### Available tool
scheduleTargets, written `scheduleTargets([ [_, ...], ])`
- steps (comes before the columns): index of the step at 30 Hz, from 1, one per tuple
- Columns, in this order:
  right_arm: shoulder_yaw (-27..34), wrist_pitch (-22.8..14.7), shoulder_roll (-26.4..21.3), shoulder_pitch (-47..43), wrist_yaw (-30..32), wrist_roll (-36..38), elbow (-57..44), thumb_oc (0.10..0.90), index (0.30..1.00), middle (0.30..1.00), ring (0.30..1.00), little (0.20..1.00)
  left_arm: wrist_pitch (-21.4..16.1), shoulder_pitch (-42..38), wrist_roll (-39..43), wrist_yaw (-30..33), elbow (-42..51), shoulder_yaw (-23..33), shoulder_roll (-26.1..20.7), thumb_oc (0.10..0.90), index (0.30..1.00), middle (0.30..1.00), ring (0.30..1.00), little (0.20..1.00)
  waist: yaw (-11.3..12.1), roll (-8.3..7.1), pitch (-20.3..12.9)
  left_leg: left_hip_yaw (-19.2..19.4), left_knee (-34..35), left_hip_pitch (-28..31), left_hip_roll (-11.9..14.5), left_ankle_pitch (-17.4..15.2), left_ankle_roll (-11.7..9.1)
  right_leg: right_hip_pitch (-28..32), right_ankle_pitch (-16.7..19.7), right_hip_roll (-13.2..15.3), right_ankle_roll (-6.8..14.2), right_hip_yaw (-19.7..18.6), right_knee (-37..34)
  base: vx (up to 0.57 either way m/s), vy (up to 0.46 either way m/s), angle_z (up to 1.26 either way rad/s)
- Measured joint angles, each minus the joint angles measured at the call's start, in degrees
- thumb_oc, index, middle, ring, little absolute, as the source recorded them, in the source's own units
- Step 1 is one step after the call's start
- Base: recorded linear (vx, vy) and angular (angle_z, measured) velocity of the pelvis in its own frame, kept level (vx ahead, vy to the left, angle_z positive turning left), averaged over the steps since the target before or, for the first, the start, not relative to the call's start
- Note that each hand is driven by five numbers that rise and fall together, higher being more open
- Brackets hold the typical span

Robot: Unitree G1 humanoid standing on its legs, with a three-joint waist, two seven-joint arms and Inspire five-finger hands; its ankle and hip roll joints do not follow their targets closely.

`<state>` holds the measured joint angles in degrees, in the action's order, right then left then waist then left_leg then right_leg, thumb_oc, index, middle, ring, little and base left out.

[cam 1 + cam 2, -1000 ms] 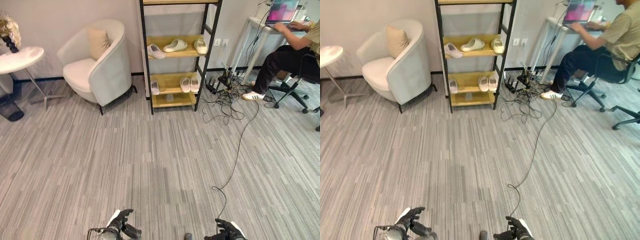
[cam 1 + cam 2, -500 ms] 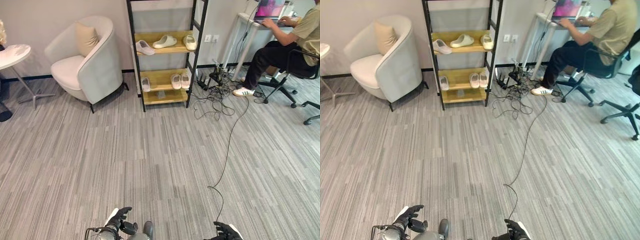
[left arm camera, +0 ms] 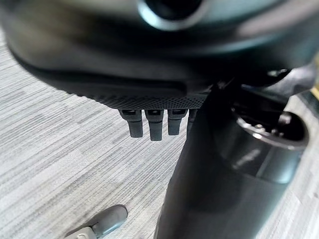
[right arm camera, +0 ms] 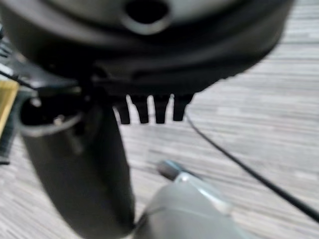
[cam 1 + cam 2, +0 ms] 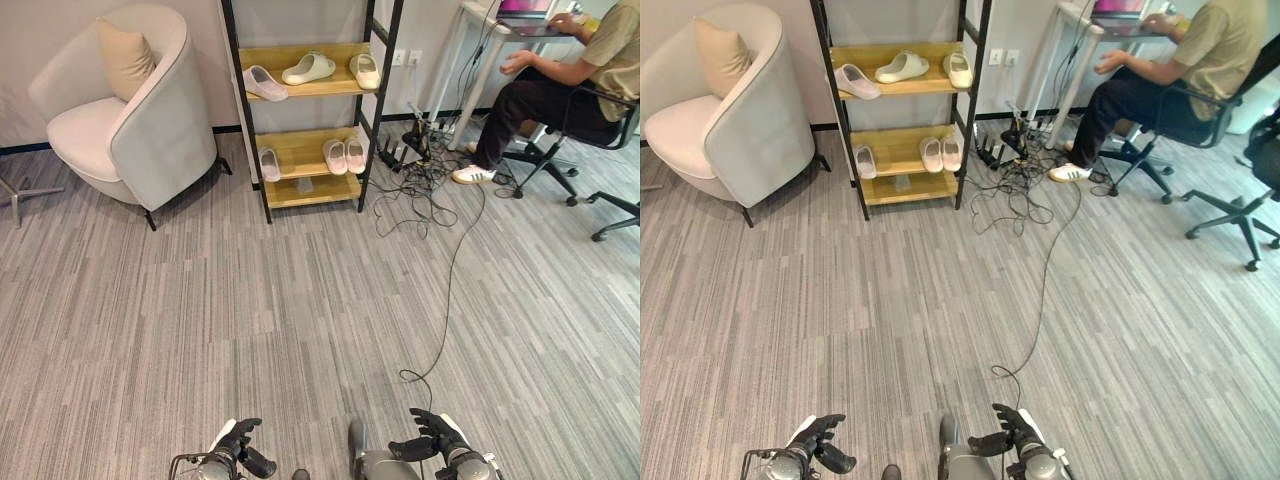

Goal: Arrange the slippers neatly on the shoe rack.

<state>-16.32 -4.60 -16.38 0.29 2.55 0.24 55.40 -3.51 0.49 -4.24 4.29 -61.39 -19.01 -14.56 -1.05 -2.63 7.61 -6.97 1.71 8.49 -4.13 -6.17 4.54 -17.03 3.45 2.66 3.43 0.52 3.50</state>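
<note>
My left hand (image 5: 232,447) sits at the bottom edge of the head view, fingers loosely spread and holding nothing; in its wrist view the fingertips (image 3: 155,124) hang straight over the carpet. My right hand (image 5: 436,442) is at the lower right, also released, with fingers relaxed and empty — its wrist view shows fingertips (image 4: 149,109) extended over the floor (image 5: 300,300), partly blurred.

The shoe rack (image 5: 300,100) stands well ahead against the wall, its top cut off by the frame. On the upper visible shelf lie three slippers: a pale pink one (image 5: 263,83) at the left, angled and overhanging the shelf's front edge, a cream one (image 5: 308,68) lying crosswise in the middle, and another cream one (image 5: 365,71) at the right. On the lower shelf a single pale slipper (image 5: 269,164) lies at the left, and a pair (image 5: 344,156) lies side by side at the right. I cannot make out their toe direction at this range.

A grey armchair (image 5: 120,110) with a cushion (image 5: 125,58) stands left of the rack. At the right, a tangle of cables (image 5: 425,180) lies on the floor — beyond it a seated person (image 5: 560,80) at a desk, cut off by the frame.
</note>
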Motion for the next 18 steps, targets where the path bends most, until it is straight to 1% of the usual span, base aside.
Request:
scheduleTargets([
  [1, 0.1, 0.1, 0.2, 0.6, 0.0, 0.0, 0.1, 0.8, 0.9, 0.9, 0.9, 0.9, 0.0, 1.1, -0.3, 0.1, 0.1, 0.0, 0.2, 0.8, 0.9, 0.9, 0.9, 0.9, -0.1, 0.21, -0.9, -1.6, 0.7, 2.8, 1.3, -1.8, -0.3, 0.5, 3.5, -0.6, -2.1, 0.9, 3.0, 0.3, -0.187, 0.55],
  [2, 0.0, 0.1, -0.2, 1.3, 0.0, -0.2, 0.0, 0.8, 0.9, 0.9, 0.9, 0.9, 0.0, 1.7, -0.3, 0.2, 0.0, 0.0, 0.2, 0.8, 0.9, 0.9, 0.9, 0.9, 0.0, 1.11, -2.1, -2.5, -0.2, 3.2, 2.6, -3.1, -1.2, 1.3, 4.5, -1.9, -2.9, 1.2, 3.3, 0.29, -0.187, 0.47],
  [3, 0.1, 0.2, -0.8, 1.3, 0.0, -0.5, 0.3, 0.8, 0.9, 0.9, 0.9, 0.9, -0.2, 1.6, -0.3, -0.1, 0.2, -0.3, 0.6, 0.8, 0.9, 0.9, 0.9, 0.9, 0.5, 2.06, -2.8, -2.5, -2.8, 2.8, 3.6, -3.6, -2.7, 2.5, 3.5, -3.0, -3.8, 2.1, 2.1, 0.29, -0.22, 0.39],
  [4, 0.0, 0.4, -0.8, 0.9, -0.1, -1.0, 0.5, 0.8, 0.9, 0.9, 0.9, 0.9, -0.2, 1.1, -0.3, -0.3, 0.3, -0.2, 0.4, 0.8, 0.9, 0.9, 0.9, 0.9, 0.4, 1.47, -2.6, -2.2, -7.8, 0.8, 3.5, -4.2, -3.9, 4.4, 5.1, -2.9, -5.0, 2.5, 0.6, 0.26, -0.232, 0.2],
  [5, 0.1, 0.3, -0.8, 0.5, -0.3, -1.2, 0.2, 0.8, 0.9, 0.9, 0.9, 0.9, -0.2, 1.3, -0.3, 0.0, 0.5, 0.1, 0.2, 0.8, 0.9, 0.9, 0.9, 0.9, 0.3, 0.91, -2.7, -1.9, -11.8, -0.4, 3.4, -3.6, -5.0, 5.8, 4.7, -3.2, -5.9, 2.4, -0.3, 0.34, -0.301, 0.16],
  [6, 0.0, 0.2, -0.9, 0.5, -0.4, -1.2, -0.4, 0.8, 0.9, 0.9, 0.9, 0.9, -0.1, 1.0, -0.3, -0.1, 0.5, 1.0, 0.0, 0.8, 0.9, 0.9, 0.9, 0.9, 0.3, -0.15, -2.5, -0.2, -22.4, -4.1, 2.8, -3.6, -6.1, 8.4, 4.2, -2.9, -6.9, 2.5, -2.0, 0.24, -0.213, -0.04],
  [7, -0.2, 0.2, -0.9, 0.6, -0.4, -1.1, -0.6, 0.8, 0.9, 0.9, 0.9, 0.9, -0.1, 0.8, -0.3, 0.0, 0.6, 1.1, -0.3, 0.8, 0.9, 0.9, 0.9, 0.9, 0.5, -0.87, -2.3, 1.6, -28.2, -6.2, 2.8, -3.1, -6.9, 10.0, 4.2, -2.9, -7.2, 2.6, -3.2, 0.25, -0.181, -0.02],
  [8, -0.5, 0.1, -1.0, 0.6, -0.3, -1.1, -0.7, 0.8, 0.9, 0.9, 0.9, 0.9, -0.1, 0.7, -0.3, 0.1, 0.6, 1.3, -0.5, 0.8, 0.9, 0.9, 0.9, 0.9, 0.3, -1.32, -2.3, 2.4, -35.1, -9.1, 3.0, -2.6, -8.2, 12.4, 4.3, -3.0, -7.7, 3.0, -5.0, 0.18, -0.11, 0.09],
  [9, -0.5, 0.1, -1.1, 0.6, -0.4, -1.1, -0.7, 0.8, 0.9, 0.9, 0.9, 0.9, -0.1, -0.1, -0.3, 0.1, 0.8, 1.5, -0.5, 0.8, 0.9, 0.9, 0.9, 0.9, 0.2, -2.18, -2.1, 2.9, -39.8, -12.7, 3.8, -0.3, -7.9, 13.9, 2.3, -3.2, -9.5, 2.8, -5.9, 0.28, -0.142, 0.14],
  [10, -0.4, 0.2, -1.1, 1.1, -0.3, -1.1, -0.3, 0.8, 0.9, 0.9, 0.9, 0.9, -0.1, -1.1, -0.3, -0.1, 1.3, 1.3, -0.6, 0.8, 0.9, 0.9, 0.9, 0.9, 0.5, -2.43, -2.0, 4.8, -42.7, -14.8, 5.0, -0.3, -7.6, 14.5, 2.5, -3.2, -9.7, 3.2, -6.1, 0.22, -0.05, 0.09],
  [11, -0.7, 0.3, -1.0, 1.0, -0.4, -1.1, -0.1, 0.8, 0.9, 0.9, 0.9, 0.9, -0.2, -1.2, -0.3, 0.0, 2.1, 1.4, -0.8, 0.8, 0.9, 0.9, 0.9, 0.9, 0.9, -3.04, -1.8, 4.8, -42.9, -17.1, 5.3, -0.3, -7.6, 15.3, 1.6, -3.2, -10.5, 2.8, -6.4, 0.43, -0.032, -0.04],
  [12, -0.7, 0.2, -1.0, 1.1, -0.4, -1.0, -0.1, 0.8, 0.9, 0.9, 0.9, 0.9, -0.2, -1.8, -0.3, -0.2, 2.4, 1.3, -0.9, 0.8, 0.9, 0.9, 0.9, 0.9, 0.9, -3.47, -1.6, 5.4, -42.1, -18.6, 5.4, -0.4, -7.5, 16.1, 1.4, -3.0, -10.6, 3.0, -7.0, 0.34, 0.003, -0.01],
  [13, -0.7, 0.3, -0.9, 1.5, -0.4, -0.9, 0.0, 0.8, 0.9, 0.9, 0.9, 0.9, -0.2, -2.2, -0.3, -0.2, 3.3, 1.2, -1.0, 0.8, 0.9, 0.9, 0.9, 0.9, 1.3, -3.86, -1.3, 6.3, -38.8, -19.9, 5.4, -0.6, -7.3, 17.0, 0.6, -2.8, -10.1, 2.6, -8.0, 0.35, 0.055, 0.0],
  [14, -0.7, 0.4, -1.0, 2.0, -0.4, -0.9, 0.0, 0.8, 0.9, 0.9, 0.9, 0.9, -0.3, -2.4, -0.3, -0.2, 3.8, 1.1, -0.8, 0.8, 0.9, 0.9, 0.9, 0.9, 1.8, -4.19, -0.9, 7.2, -32.6, -19.8, 5.3, -0.5, -6.9, 18.1, 0.8, -2.4, -10.5, 2.4, -8.8, 0.4, 0.101, -0.02],
  [15, -0.7, 0.4, -1.0, 2.2, -0.5, -0.9, 0.3, 0.8, 0.9, 0.9, 0.9, 0.9, -0.4, -2.8, -0.3, -0.2, 4.1, 1.0, -0.6, 0.8, 0.9, 0.9, 0.9, 0.9, 2.0, -3.82, -0.1, 8.1, -24.8, -20.2, 5.3, -0.1, -7.1, 19.2, -0.1, -2.4, -10.0, 2.6, -8.8, 0.53, 0.128, 0.01],
  [16, -0.7, 0.4, -1.0, 2.3, -0.5, -0.9, 0.5, 0.8, 0.9, 0.9, 0.9, 0.9, -0.4, -3.0, -0.3, -0.2, 4.1, 1.0, -0.6, 0.8, 0.9, 0.9, 0.9, 0.9, 1.8, -3.48, 0.2, 8.5, -19.9, -20.6, 5.1, 0.9, -7.1, 19.8, -0.7, -2.5, -9.7, 2.8, -8.8, 0.54, 0.125, -0.02],
  [17, -0.7, 0.4, -1.0, 2.4, -0.5, -0.9, 0.6, 0.8, 0.9, 0.9, 0.9, 0.9, -0.4, -3.1, -0.3, -0.2, 4.1, 1.0, -0.5, 0.8, 0.9, 0.9, 0.9, 0.9, 2.2, -3.04, 0.3, 8.4, -14.1, -20.5, 5.0, 2.9, -7.6, 20.4, -1.5, -2.7, -9.2, 2.6, -9.1, 0.42, 0.093, -0.06],
  [18, -0.6, 0.4, -1.1, 2.4, -0.5, -0.8, 0.7, 0.8, 0.9, 0.9, 0.9, 0.9, -0.3, -3.2, -0.3, -0.2, 4.0, 1.0, -0.4, 0.8, 0.9, 0.9, 0.9, 0.9, 2.3, -2.31, 0.8, 8.6, -9.6, -20.8, 5.2, 5.9, -8.5, 21.4, -2.1, -3.0, -9.0, 2.4, -9.1, 0.43, 0.117, -0.14],
])
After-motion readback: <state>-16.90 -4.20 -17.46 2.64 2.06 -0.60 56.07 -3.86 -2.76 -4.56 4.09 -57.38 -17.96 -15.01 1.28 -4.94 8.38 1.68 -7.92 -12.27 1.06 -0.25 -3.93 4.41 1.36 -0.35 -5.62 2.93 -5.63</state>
